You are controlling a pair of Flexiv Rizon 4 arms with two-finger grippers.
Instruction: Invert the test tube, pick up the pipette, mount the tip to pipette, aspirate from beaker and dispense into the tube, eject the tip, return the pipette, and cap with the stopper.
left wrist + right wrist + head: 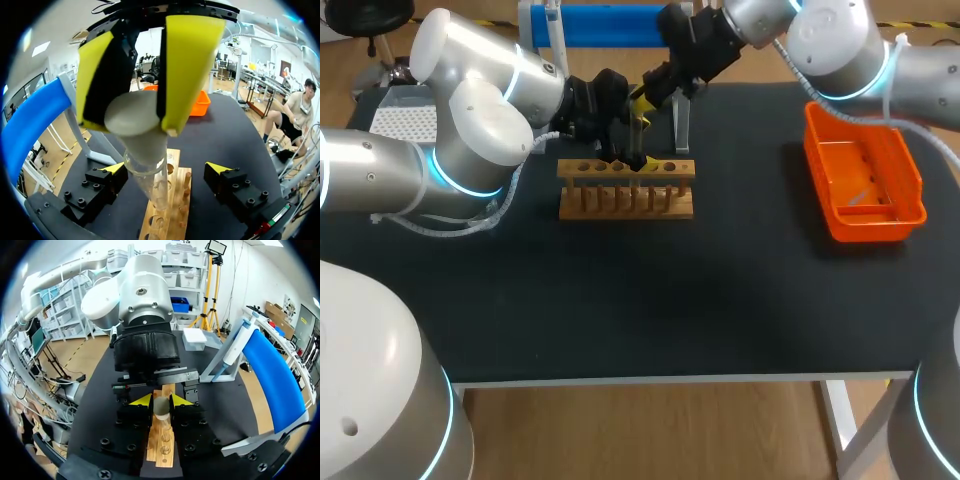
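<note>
A wooden rack [625, 187] stands at the table's back middle with a glass test tube [150, 182] upright in it. My right gripper [642, 108] comes down from above and is shut on a white stopper [161, 408], which sits on the tube's mouth. From the left wrist, the same right gripper [132, 127] clamps the stopper [131, 114] between its big yellow fingers [190, 65]. My left gripper [167, 172] is open, its tips standing wide on either side of the tube without touching it. The pipette [234, 347] hangs on its stand behind the rack.
An orange tray [865, 185] lies at the right side of the table. A white tip box [405, 122] sits at the back left corner. A blue bar on grey legs [610, 22] runs along the far edge behind the rack.
</note>
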